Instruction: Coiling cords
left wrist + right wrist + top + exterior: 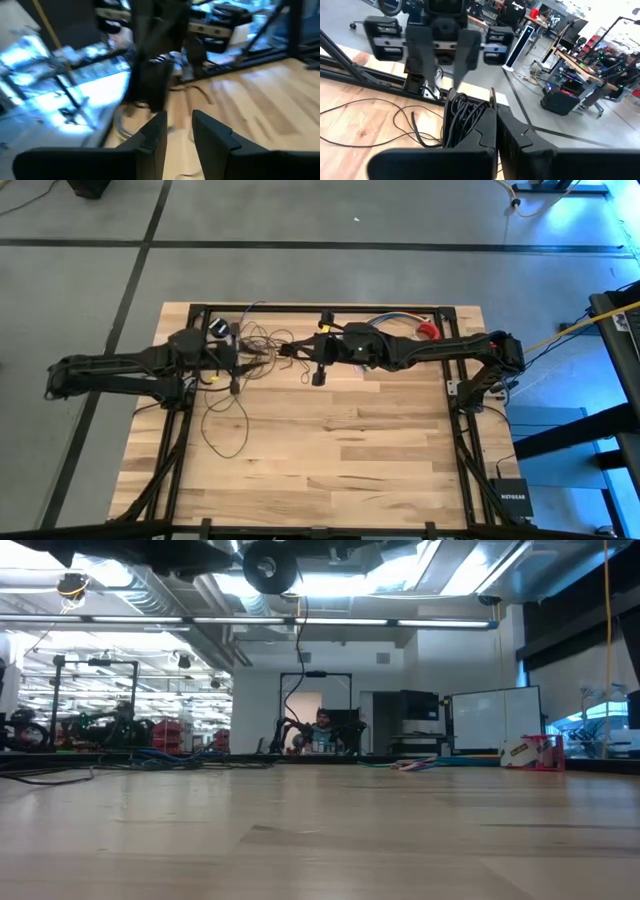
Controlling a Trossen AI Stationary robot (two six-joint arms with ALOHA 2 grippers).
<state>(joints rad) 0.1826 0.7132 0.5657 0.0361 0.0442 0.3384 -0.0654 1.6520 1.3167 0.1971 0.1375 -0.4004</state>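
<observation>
Surface: a pale wooden table on a dark frame, standing on a grey floor with dark lines; the low view looks across the bare boards into a bright workshop with racks, screens and a seated person far behind.

Left arm: reaches in from the table's 9 o'clock side, stretched almost level toward the middle of the far edge, wrist held above the boards.

Left gripper: sits near 11 o'clock on the table; in its own wrist view the two dark fingers stand a little apart with a bare gap and wood showing between them, nothing clasped.

Right arm: comes from the 3 o'clock side, elbow bent near the frame's right post, forearm running level toward the left arm.

Right gripper: close to 12 o'clock, facing the left gripper, the two nearly tip to tip; its fingers are clenched on a bunch of dark strands, as its wrist view shows.

The cords: a gathered bundle of thin dark loops pinched in the right gripper; from above, more loops spread between the two grippers near 12 o'clock, and one long strand trails down onto the boards toward 8 o'clock in a loose curve.

Other things: a short bundle of coloured wires and a red piece lie by the far edge near 1 o'clock.
</observation>
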